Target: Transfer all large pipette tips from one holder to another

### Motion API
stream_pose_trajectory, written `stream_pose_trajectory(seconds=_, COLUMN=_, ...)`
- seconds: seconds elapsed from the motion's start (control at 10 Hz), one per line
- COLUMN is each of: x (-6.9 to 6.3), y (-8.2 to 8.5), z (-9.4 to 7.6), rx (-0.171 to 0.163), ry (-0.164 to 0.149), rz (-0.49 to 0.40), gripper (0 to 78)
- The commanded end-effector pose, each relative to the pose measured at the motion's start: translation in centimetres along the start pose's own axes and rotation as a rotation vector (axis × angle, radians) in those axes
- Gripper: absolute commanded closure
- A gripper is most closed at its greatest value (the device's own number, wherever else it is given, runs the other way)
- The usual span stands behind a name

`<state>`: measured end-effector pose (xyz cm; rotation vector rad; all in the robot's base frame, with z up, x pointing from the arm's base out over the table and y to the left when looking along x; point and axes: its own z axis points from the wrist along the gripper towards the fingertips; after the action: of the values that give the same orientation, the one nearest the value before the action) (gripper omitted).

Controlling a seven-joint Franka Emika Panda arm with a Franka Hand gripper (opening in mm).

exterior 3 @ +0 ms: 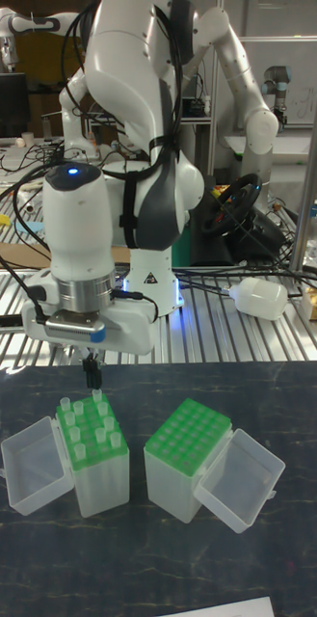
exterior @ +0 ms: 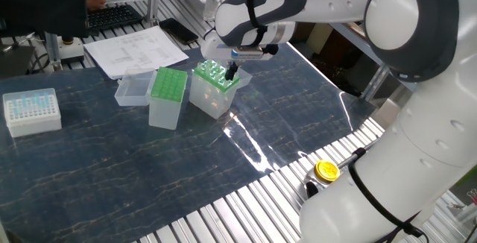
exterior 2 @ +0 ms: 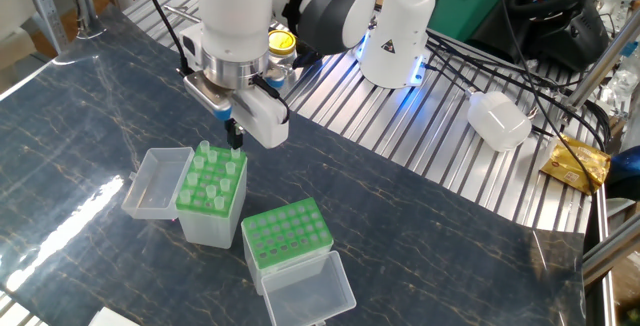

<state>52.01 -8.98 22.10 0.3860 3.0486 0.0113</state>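
The one holder stands under my gripper, with several large pipette tips upright in its green top. My gripper hangs just above the back row of tips. Its dark fingers are close together, and the views do not show whether they hold a tip. The same gripper and holder appear in the one fixed view. Another holder, narrower and with a bare green grid top, stands beside it, a hand's width from my gripper.
Each box has a clear lid folded open on the table, the second lid towards the near edge. A white box of pale-blue tips sits far left. Papers lie behind the boxes. A yellow-capped jar stands by the robot base.
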Motion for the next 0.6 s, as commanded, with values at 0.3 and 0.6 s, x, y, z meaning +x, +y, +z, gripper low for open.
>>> stream_pose_trajectory(seconds=0.3, x=-0.08, y=0.01, z=-0.14, rx=-0.001, ry=-0.001, rz=0.018, gripper=77.6)
stream_pose_trajectory(seconds=0.6, x=-0.08, y=0.01, z=-0.14, rx=-0.001, ry=-0.001, rz=0.018, gripper=0.1)
